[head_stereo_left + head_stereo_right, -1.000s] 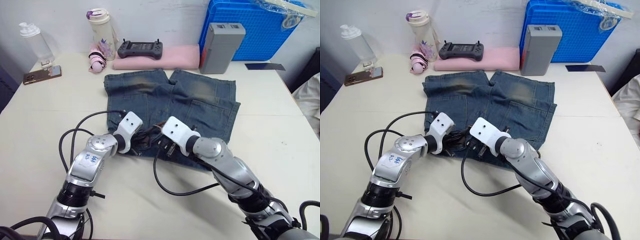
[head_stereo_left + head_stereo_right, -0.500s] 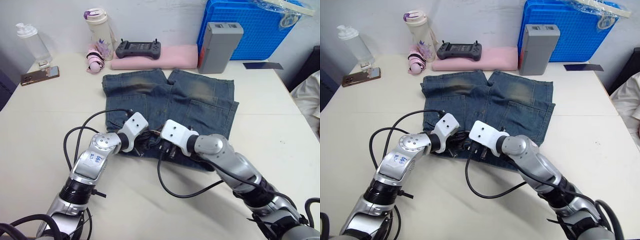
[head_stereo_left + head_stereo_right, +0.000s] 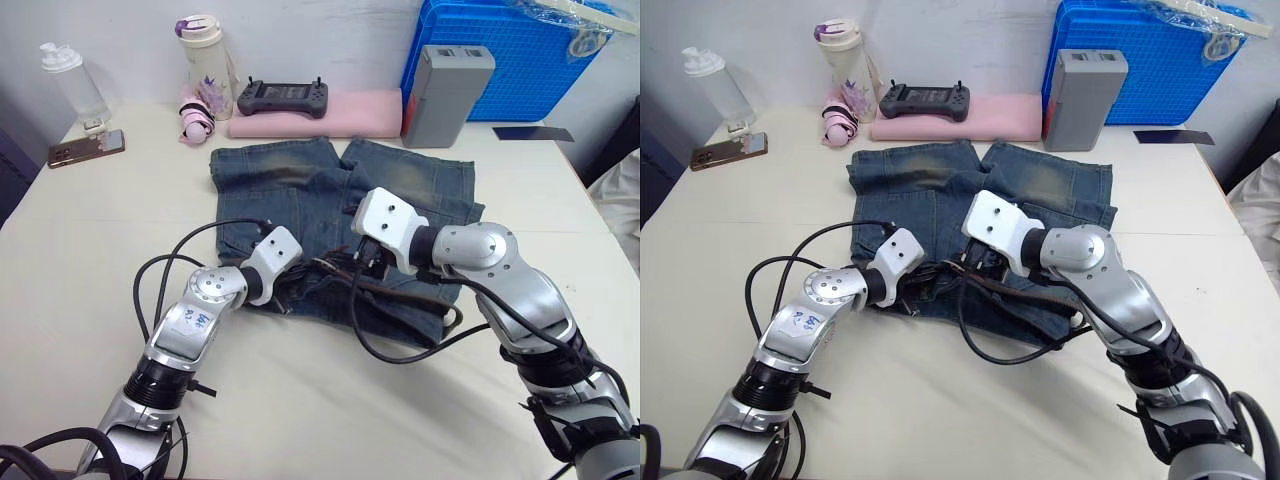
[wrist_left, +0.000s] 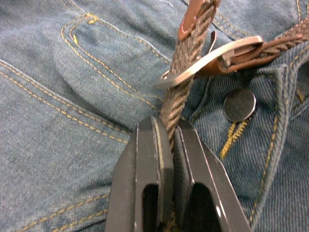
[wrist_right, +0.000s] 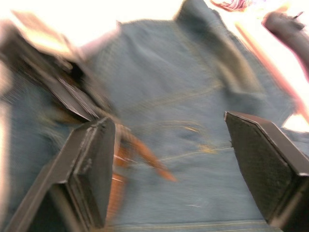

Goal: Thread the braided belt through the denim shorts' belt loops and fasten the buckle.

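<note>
The denim shorts [image 3: 400, 190] lie flat mid-table, waistband toward me. Along that waistband runs the braided belt [image 3: 400, 293], a dark-brown woven strap. My left gripper [image 4: 170, 133] is shut on the strap just short of the silver buckle [image 4: 212, 55]; the strap's leather-tipped end [image 4: 193, 19] passes through the buckle frame, above a dark metal button [image 4: 240, 105]. My left gripper [image 3: 295, 282] sits at the waistband's middle. Just to its right and a little farther from me, my right gripper [image 3: 365, 262] hovers over the shorts, its fingers [image 5: 91, 164] wide apart with nothing between them.
At the back stand a blue crate [image 3: 500, 50], a grey box [image 3: 445, 80], a pink pad [image 3: 340, 112] bearing a black controller [image 3: 280, 97], and a tumbler [image 3: 205, 60]. A clear bottle [image 3: 70, 85] and phone [image 3: 85, 148] sit far left. Black cables [image 3: 400, 355] loop near the arms.
My right gripper has opened wide and moved away from the waistband, up and to the right. The left gripper has stayed shut on the belt.
</note>
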Motion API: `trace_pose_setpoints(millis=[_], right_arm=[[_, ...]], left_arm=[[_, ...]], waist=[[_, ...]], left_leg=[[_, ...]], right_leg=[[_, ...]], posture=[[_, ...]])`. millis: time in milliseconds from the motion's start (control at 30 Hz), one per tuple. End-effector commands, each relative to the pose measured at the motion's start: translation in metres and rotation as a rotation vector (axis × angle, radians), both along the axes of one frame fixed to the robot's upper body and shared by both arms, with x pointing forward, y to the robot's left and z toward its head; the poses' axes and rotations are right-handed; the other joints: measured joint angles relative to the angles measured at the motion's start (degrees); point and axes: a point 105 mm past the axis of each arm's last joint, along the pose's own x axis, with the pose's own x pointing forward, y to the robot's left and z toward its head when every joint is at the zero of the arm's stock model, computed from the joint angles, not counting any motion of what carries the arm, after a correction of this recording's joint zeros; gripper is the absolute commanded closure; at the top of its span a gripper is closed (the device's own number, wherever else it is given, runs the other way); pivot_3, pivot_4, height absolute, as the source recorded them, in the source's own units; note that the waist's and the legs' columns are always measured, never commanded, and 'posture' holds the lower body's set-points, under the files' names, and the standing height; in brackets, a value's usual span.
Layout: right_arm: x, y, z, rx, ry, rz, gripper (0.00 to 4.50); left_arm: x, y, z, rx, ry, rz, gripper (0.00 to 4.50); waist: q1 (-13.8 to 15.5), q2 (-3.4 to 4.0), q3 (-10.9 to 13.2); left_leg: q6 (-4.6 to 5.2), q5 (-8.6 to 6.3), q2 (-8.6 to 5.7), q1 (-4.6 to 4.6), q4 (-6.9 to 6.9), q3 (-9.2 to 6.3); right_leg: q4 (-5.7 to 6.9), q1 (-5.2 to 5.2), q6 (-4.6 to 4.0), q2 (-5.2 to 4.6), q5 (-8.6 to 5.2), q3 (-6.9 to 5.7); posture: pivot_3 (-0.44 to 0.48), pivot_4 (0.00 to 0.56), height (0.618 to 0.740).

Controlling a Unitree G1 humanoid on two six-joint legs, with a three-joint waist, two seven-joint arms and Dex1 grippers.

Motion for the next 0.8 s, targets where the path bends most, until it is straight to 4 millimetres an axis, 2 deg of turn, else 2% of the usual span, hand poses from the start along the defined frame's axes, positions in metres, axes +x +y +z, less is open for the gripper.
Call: trace_pose_setpoints(millis=[33,200,233,300,367,433,533,767,800], right_arm=[[0.000,0.007,-0.003,-0.125,-0.143,0.075,0.65],[0.002,0.010,-0.010,-0.167,-0.170,0.093,0.65],[0.003,0.009,-0.012,-0.173,-0.169,0.092,0.88],[0.003,0.008,-0.013,-0.181,-0.168,0.089,1.44],[0.004,0.007,-0.015,-0.188,-0.166,0.081,2.33],[0.005,0.005,-0.016,-0.195,-0.162,0.077,3.45],[0.004,0.004,-0.017,-0.197,-0.155,0.075,4.48],[0.002,0.005,-0.019,-0.184,-0.137,0.070,4.48],[0.001,0.005,-0.019,-0.182,-0.135,0.069,4.50]], left_arm=[[-0.008,-0.010,-0.011,0.014,0.042,-0.051,4.50],[-0.009,-0.010,-0.011,0.018,0.040,-0.051,4.50],[-0.009,-0.010,-0.012,0.018,0.040,-0.050,4.50],[-0.009,-0.010,-0.012,0.019,0.041,-0.048,4.50],[-0.010,-0.010,-0.013,0.021,0.041,-0.047,4.50],[-0.010,-0.010,-0.013,0.021,0.042,-0.046,4.50],[-0.010,-0.010,-0.013,0.022,0.041,-0.044,4.50],[-0.009,-0.008,-0.010,0.000,0.037,-0.029,4.50],[-0.008,-0.007,-0.009,-0.009,0.034,-0.021,4.09]], waist=[[0.0,0.00,0.0],[0.0,0.00,0.0],[0.0,0.00,0.0],[0.0,0.00,0.0],[0.0,0.00,0.0],[0.0,0.00,0.0],[0.0,0.00,0.0],[0.0,0.00,0.0],[0.0,0.00,0.0]], left_leg=[[0.00,0.00,0.00,-0.01,0.00,0.01],[0.01,0.01,0.01,-0.02,0.09,-0.01],[0.01,0.01,0.01,-0.02,0.09,0.00],[0.01,0.01,0.01,-0.02,0.09,-0.01],[0.01,0.01,0.01,-0.02,0.10,-0.02],[0.01,0.01,0.01,-0.02,0.10,-0.02],[0.01,0.01,0.01,-0.01,0.10,-0.03],[0.00,0.01,0.01,0.00,0.12,-0.03],[0.00,0.02,0.01,0.00,0.12,-0.03]], right_leg=[[0.03,0.00,0.00,0.00,0.00,-0.01],[0.04,0.07,0.03,0.01,0.02,-0.07],[0.04,0.07,0.03,0.01,0.02,-0.07],[0.04,0.08,0.03,0.01,0.02,-0.08],[0.04,0.08,0.03,0.01,0.01,-0.08],[0.03,0.09,0.03,0.01,0.01,-0.09],[0.04,0.10,0.03,0.01,0.01,-0.10],[0.05,0.11,0.04,0.02,0.01,-0.10],[0.05,0.11,0.04,0.02,0.01,-0.10]], posture=[[0.000,0.150,0.725],[0.000,0.150,0.725],[0.000,0.150,0.725],[0.000,0.150,0.725],[0.000,0.150,0.725],[0.000,0.150,0.725],[0.000,0.150,0.725],[0.000,0.150,0.725],[0.000,0.150,0.725]])
